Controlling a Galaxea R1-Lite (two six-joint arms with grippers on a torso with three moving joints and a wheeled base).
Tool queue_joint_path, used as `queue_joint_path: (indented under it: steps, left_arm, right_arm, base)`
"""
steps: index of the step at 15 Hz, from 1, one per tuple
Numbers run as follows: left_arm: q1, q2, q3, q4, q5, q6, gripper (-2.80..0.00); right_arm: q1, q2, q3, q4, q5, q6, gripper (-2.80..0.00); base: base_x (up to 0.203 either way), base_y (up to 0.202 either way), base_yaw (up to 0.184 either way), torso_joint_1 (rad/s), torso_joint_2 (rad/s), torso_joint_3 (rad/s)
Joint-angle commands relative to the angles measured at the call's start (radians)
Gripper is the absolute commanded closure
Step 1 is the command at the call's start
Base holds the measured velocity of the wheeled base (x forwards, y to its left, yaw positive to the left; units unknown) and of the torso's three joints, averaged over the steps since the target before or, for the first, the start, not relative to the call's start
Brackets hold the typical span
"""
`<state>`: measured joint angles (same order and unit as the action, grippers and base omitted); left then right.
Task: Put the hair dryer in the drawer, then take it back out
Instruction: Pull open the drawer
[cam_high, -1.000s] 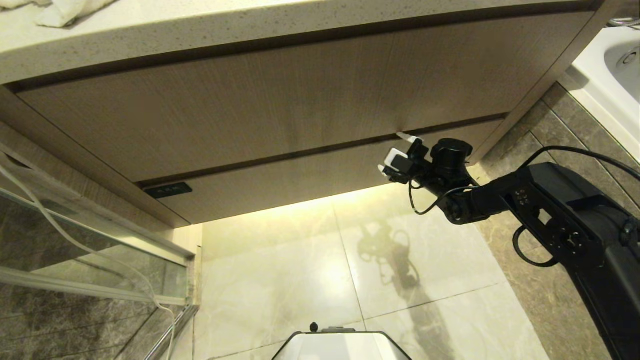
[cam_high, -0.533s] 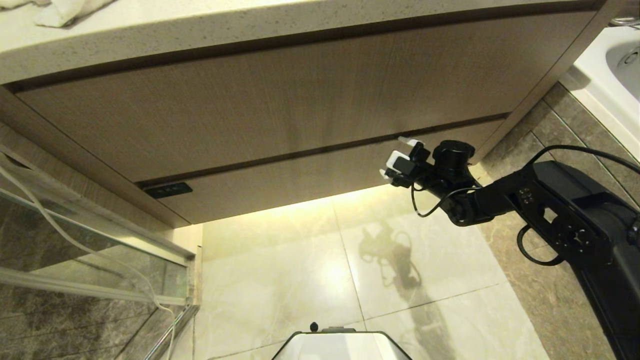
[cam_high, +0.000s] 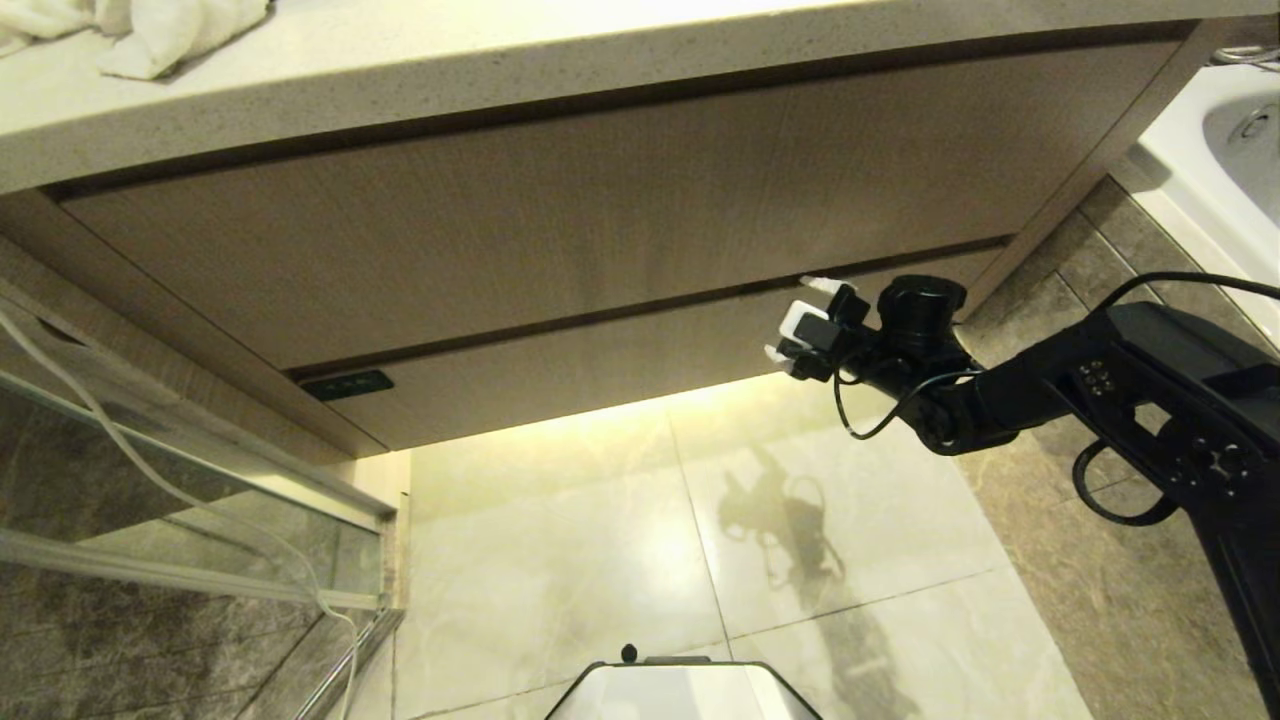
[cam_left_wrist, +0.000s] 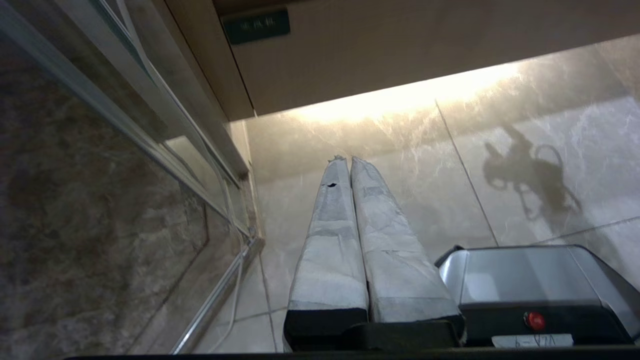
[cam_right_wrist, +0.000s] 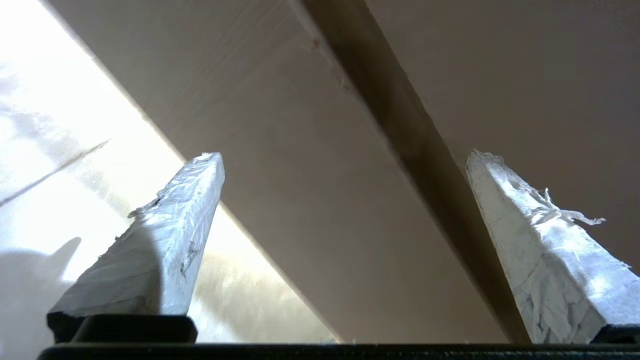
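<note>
Your left gripper (cam_left_wrist: 350, 165) is resting pinched shut, down below the drawer (cam_high: 640, 355). Your right gripper (cam_high: 805, 320) is hanging wide open, empty, right at the drawer, which is sitting closed. Its fingers could slip off that flat front. The hair dryer is not showing anywhere.

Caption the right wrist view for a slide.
Open right gripper faces the closed drawer, fingers spanning its front and the dark gap above it.

Head view looks down at drawer (cam_high: 620, 365); left wrist low, shares it; right wrist close against it.
</note>
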<state>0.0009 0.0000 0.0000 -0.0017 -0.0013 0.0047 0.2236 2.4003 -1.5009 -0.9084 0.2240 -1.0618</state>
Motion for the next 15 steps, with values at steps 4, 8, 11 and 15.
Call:
queue_joint_path:
  steps: [4, 8, 11, 15]
  left_arm:
    - [-0.001, 0.0, 0.0, 0.002, 0.0, 0.0, 0.0]
    - [-0.001, 0.0, 0.0, 0.002, 0.001, 0.0, 0.0]
    - [-0.001, 0.0, 0.0, 0.002, 0.0, 0.0, 0.0]
    - [-0.001, 0.0, 0.0, 0.002, 0.0, 0.0, 0.0]
  right_arm:
    - [0.005, -0.039, 0.039, 0.023, 0.003, -0.01, -2.8]
    - [0.005, -0.047, 0.053, 0.028, 0.003, -0.012, -2.8]
    - [0.005, -0.047, 0.057, 0.028, 0.006, -0.01, -2.8]
    - [0.006, -0.044, 0.059, 0.029, 0.006, -0.012, -2.8]
  base:
    - [-0.003, 0.011, -0.117, 0.093, -0.15, -0.053]
    - [-0.002, 0.005, -0.044, 0.012, -0.01, -0.003]
    - [0.0, 0.0, 0.0, 0.0, 0.0, 0.0]
    - [-0.003, -0.004, 0.045, 0.002, 0.0, 0.002]
